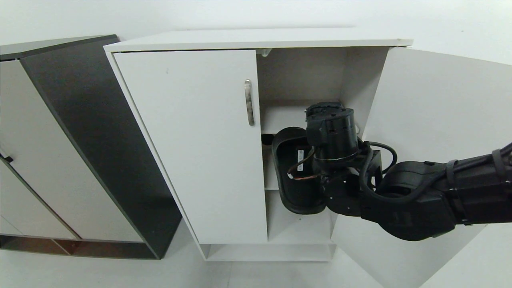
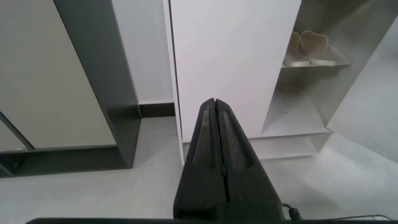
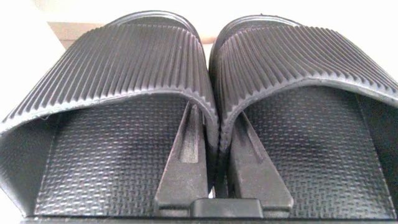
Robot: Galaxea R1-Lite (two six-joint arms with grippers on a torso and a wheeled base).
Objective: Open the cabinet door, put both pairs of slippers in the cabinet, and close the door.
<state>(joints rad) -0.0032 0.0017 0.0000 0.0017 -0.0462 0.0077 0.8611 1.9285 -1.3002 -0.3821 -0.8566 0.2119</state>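
Note:
The white cabinet (image 1: 256,38) has its right door (image 1: 432,120) swung open and its left door (image 1: 192,140) closed. My right gripper (image 3: 216,118) is shut on the pair of black slippers (image 1: 294,176), pinching the inner strap edges of both (image 3: 149,62). It holds them tilted in the cabinet's opening, at the height of the middle shelf. A pair of beige slippers (image 2: 309,45) lies on a shelf (image 2: 323,62) inside. My left gripper (image 2: 214,102) is shut and empty, low in front of the closed door.
A dark grey cabinet (image 1: 100,132) stands close to the white one's left side. The closed door has a metal handle (image 1: 249,102). Bare floor (image 2: 348,180) lies in front, and the bottom compartment (image 1: 298,228) shows nothing in it.

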